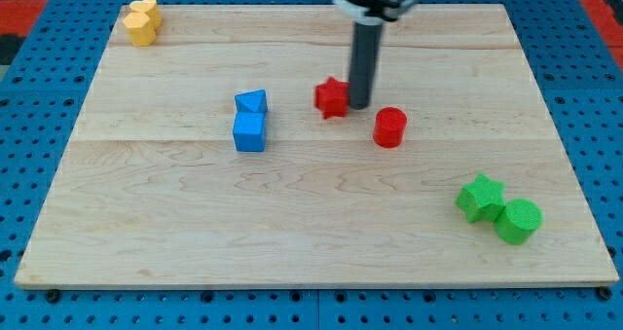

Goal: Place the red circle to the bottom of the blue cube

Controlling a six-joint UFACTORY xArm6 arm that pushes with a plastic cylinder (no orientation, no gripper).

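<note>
The red circle (390, 128), a short red cylinder, sits right of the board's middle. The blue cube (249, 132) lies to its left, well apart, with a second blue block (251, 102) touching it just above. My tip (359, 106) stands just up and left of the red circle, with a small gap between them. It is right beside a red star-shaped block (332, 97), on that block's right side and touching or nearly touching it.
Two yellow blocks (142, 21) sit together at the board's top left corner. A green star block (481, 197) and a green cylinder (518, 220) sit together at the bottom right. The wooden board (311, 242) lies on a blue pegboard surface.
</note>
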